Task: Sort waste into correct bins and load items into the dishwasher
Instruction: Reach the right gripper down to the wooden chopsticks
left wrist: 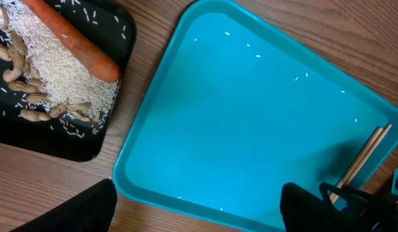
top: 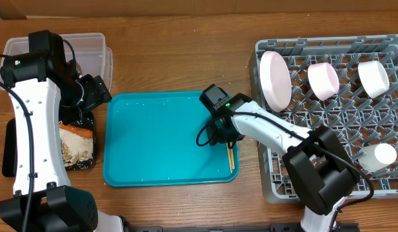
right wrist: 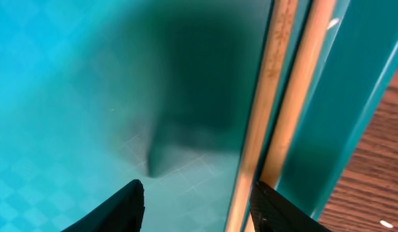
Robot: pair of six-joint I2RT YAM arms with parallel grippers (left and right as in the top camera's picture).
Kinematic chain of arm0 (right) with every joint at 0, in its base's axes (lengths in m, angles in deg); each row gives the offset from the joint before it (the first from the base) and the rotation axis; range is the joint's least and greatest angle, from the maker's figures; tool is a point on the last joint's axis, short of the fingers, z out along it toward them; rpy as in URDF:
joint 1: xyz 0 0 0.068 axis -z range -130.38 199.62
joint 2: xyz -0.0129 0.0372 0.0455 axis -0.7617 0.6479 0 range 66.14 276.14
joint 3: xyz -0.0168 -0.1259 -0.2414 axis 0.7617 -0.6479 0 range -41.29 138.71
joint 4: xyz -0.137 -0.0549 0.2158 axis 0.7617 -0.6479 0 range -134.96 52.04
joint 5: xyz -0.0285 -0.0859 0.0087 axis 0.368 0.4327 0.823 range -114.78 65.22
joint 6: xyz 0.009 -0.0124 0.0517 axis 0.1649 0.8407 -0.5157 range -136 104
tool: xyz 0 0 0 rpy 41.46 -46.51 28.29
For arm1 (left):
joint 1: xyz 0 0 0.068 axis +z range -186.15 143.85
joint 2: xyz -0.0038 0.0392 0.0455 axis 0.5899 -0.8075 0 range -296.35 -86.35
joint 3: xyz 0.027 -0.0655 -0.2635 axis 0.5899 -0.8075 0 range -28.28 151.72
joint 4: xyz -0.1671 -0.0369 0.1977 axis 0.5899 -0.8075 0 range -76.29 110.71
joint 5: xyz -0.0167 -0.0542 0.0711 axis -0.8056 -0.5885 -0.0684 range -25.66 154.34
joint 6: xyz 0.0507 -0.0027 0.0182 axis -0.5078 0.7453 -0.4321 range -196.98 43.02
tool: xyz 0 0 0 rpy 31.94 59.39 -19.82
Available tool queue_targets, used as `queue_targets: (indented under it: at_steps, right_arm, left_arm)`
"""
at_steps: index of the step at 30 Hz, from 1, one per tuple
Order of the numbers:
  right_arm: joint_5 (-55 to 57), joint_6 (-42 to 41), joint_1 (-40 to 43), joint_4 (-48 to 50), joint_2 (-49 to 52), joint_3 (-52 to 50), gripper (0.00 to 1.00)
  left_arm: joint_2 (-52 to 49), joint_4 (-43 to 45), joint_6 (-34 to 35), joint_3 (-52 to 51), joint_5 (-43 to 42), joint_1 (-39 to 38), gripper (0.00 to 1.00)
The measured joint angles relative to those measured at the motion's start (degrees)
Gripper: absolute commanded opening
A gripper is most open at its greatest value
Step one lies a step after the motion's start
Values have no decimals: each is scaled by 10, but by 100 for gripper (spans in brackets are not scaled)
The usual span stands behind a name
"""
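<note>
**Item: chopsticks** (right wrist: 271, 96). One pair, wooden, lying side by side with a narrow gap between them. They sit inside the teal tray (top: 160, 129), pressed along the foot of its right wall toward the near-right corner. Destination, by judgement: the dishwasher rack.

**Right gripper** (right wrist: 197, 190). Low over the tray's right side, at the far end of the pair. Fingers apart, only the left stick between them. In the right wrist view the sticks run up past the right-hand finger rather than through the middle of the gap.

**Step in hand (judged):** picking up the pair.
- Shift toward the tray's right wall so both sticks fall between the fingers.
- Set the outer finger down between stick and wall; the wall leaves little room and is the main obstruction.
- Close across both sticks together, or one may roll free.

**Dish rack** (top: 328, 42). Right of the tray, just beside it. Holds a pink plate (top: 275, 78) on edge, a pink cup (top: 323, 80), a white bowl (top: 373, 77) and a white cup (top: 379, 156).

**Left gripper** (left wrist: 199, 193). Above the tray's left edge, fingers apart and empty, well clear of the sticks.

**Black container** (left wrist: 76, 145). Left of the tray. Holds rice (left wrist: 57, 71), a carrot (left wrist: 76, 42) and peanuts (left wrist: 21, 84). Stray grains dot the tray floor.

**Clear tub** (top: 95, 45). Beyond the tray's far-left corner.
</note>
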Motion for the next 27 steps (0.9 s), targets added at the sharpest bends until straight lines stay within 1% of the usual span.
queue_targets:
  at_steps: [5, 6, 7, 11, 12, 15, 19, 23, 27]
  right_arm:
    - [-6, 0, -1, 7, 0, -15, 55]
    - [-7, 0, -1, 8, 0, -15, 52]
    - [-7, 0, -1, 8, 0, -15, 48]
    - [-11, -5, -1, 9, 0, -15, 22]
    - [-12, -6, -1, 10, 0, -16, 17]
    - [-15, -4, -1, 11, 0, -16, 15]
    - [-16, -12, -1, 9, 0, -17, 4]
    - [-22, -29, 0, 4, 0, -17, 6]
    - [-41, -37, 0, -21, -1, -15, 6]
  left_arm:
    - [0, 2, 0, 0, 0, 0, 83]
    - [0, 2, 0, 0, 0, 0, 83]
    - [0, 2, 0, 0, 0, 0, 83]
    - [0, 2, 0, 0, 0, 0, 83]
    - [0, 2, 0, 0, 0, 0, 83]
    - [0, 2, 0, 0, 0, 0, 83]
    - [0, 2, 0, 0, 0, 0, 83]
    - [0, 2, 0, 0, 0, 0, 83]
    - [0, 2, 0, 0, 0, 0, 84]
